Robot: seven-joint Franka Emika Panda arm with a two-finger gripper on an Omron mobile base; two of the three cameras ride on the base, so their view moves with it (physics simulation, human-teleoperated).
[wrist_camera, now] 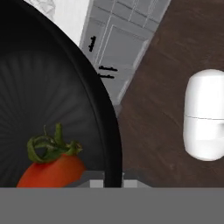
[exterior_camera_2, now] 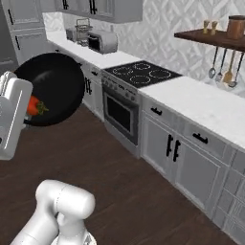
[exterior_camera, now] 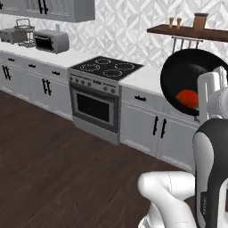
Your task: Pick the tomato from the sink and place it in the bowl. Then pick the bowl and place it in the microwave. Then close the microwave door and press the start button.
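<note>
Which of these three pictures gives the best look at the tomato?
The hand view: the tomato is large there, with its green stem clear, lying inside the black bowl. In the left base view it is a small red patch low in the bowl; in the right base view the arm half hides it.

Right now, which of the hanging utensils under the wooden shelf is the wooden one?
The spatula, second from the right end of the row. Its blade is tan wood; the ladle and the others beside it look grey metal.
</note>
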